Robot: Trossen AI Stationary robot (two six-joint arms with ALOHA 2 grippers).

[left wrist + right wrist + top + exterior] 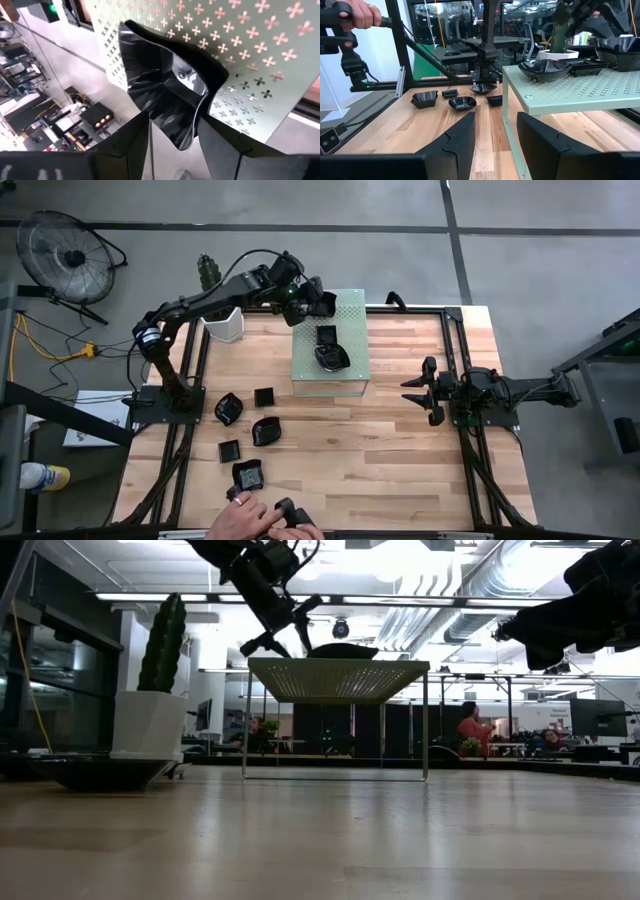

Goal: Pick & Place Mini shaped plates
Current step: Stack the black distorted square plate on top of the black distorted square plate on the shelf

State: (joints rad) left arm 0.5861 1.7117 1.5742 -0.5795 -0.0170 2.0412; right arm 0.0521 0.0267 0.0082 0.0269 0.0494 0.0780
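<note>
On the green stand [345,375], a plate [326,335] sits just beside the open left claw [318,307].

Pale green perforated metal stand [330,375] set at the far middle of the light wooden plank table [380,450], on thin legs, cross-shaped holes plain across the top. White hexagonal pot [226,323] just off the stand's left far corner, tall green cactus [163,642] upright in it. Black round floor fan [62,250] out on the grey concrete floor [540,270], well apart from the table at far left. Yellow cable [55,345] trailing along the floor nearby. Seated person in a red top [472,728] far back in the room.
</note>
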